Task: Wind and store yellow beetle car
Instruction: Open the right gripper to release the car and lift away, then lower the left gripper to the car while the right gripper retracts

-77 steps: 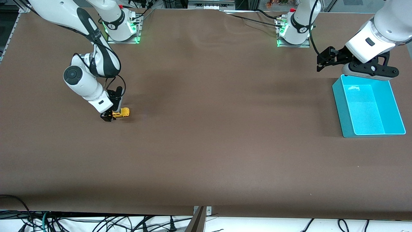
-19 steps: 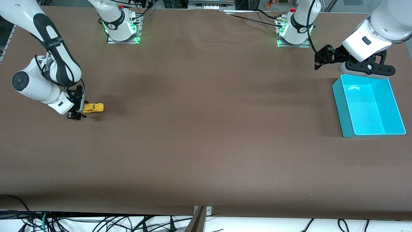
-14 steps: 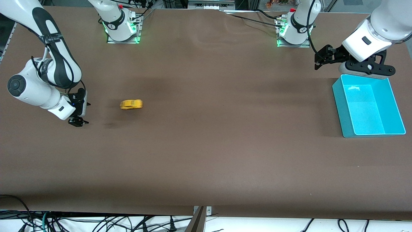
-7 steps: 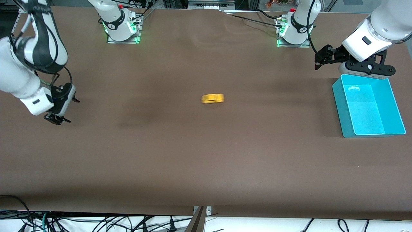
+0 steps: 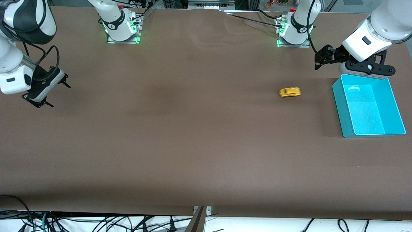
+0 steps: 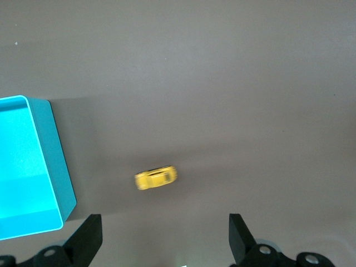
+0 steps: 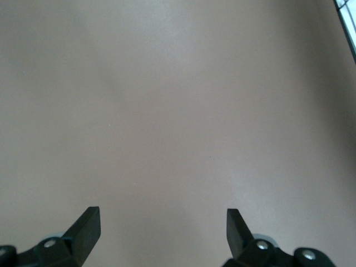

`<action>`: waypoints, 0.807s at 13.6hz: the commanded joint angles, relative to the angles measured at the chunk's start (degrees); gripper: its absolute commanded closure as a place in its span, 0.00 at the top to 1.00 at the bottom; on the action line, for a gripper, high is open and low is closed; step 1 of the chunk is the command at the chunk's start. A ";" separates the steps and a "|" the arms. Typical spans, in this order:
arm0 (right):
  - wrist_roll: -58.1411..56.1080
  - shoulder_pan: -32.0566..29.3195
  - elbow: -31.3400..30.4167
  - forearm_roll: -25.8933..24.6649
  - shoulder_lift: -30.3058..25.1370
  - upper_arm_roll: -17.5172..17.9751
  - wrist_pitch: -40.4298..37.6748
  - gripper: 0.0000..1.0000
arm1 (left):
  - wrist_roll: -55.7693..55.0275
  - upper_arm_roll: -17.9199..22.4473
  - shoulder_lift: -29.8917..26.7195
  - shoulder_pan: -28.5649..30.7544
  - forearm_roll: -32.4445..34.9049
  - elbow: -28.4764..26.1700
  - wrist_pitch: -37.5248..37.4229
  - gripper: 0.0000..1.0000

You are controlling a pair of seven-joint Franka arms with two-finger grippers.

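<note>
- I judge the winding half finished: the small bright yellow toy beetle car (image 5: 289,92) stands loose on its wheels on the brown cloth-covered counter (image 5: 199,148), touched by neither pincer. What remains is the storing.
- My left pincer (image 5: 318,61) hangs with its jaws spread wide and nothing between them, over bare counter just off the corner of the open turquoise plastic bin (image 5: 338,106). In the left wrist view its two black fingertips (image 6: 89,236) frame the scene, and the car (image 6: 156,177) lies out ahead of them, a little toward the bin (image 6: 53,161) but well clear of its wall.
- The car looks smeared along its length in both views, so I take it to be rolling; I cannot tell where it will settle.
- My right pincer (image 5: 45,91) is spread wide and empty too, raised over the counter at the right arm's end, well apart from the car. Its wrist view shows bare counter past the fingertips (image 7: 86,222), with the counter's edge and a bright patch beyond it in the upper right corner. I am still drawing this arm back and up.
- As I read it, the next move belongs to the left arm: hold until the car is at rest, bring the spread pincer down over it, line the fingers across the car's narrow sides, pinch gently, lift, carry it over the bin and let go inside.
- The body is tiny and rounded, so I expect it to slip out unless the grip is centred.
</note>
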 commanded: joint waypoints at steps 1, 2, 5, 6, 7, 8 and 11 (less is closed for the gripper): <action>3.02 -0.06 0.42 0.85 -1.92 -0.13 -2.56 1.00 | -0.22 -0.12 0.93 -0.37 0.73 1.44 -1.35 1.00; 5.21 -0.06 0.51 0.85 -2.54 -0.13 -3.00 1.00 | -0.22 -0.55 1.28 -0.29 0.73 1.44 -1.36 1.00; 15.12 1.17 0.77 0.77 -5.52 -0.13 -6.16 1.00 | 0.04 -2.13 2.17 -0.28 0.64 1.27 -2.75 1.00; 18.64 1.61 1.64 0.77 -5.97 -0.13 -7.91 1.00 | 0.21 -2.31 2.17 -0.28 0.64 1.18 -3.28 1.00; 21.89 1.70 2.52 0.77 -5.97 -0.13 -9.41 1.00 | 0.83 -2.40 2.17 -0.37 0.64 0.74 -3.38 1.00; 25.06 1.96 2.96 0.85 -6.06 -0.13 -9.86 1.00 | 3.62 -3.10 2.17 -0.29 0.73 0.48 -3.38 1.00; 35.43 3.02 3.67 0.85 -6.93 -0.13 -12.49 1.00 | 18.89 -3.55 2.69 -0.20 2.83 -0.57 -3.29 1.00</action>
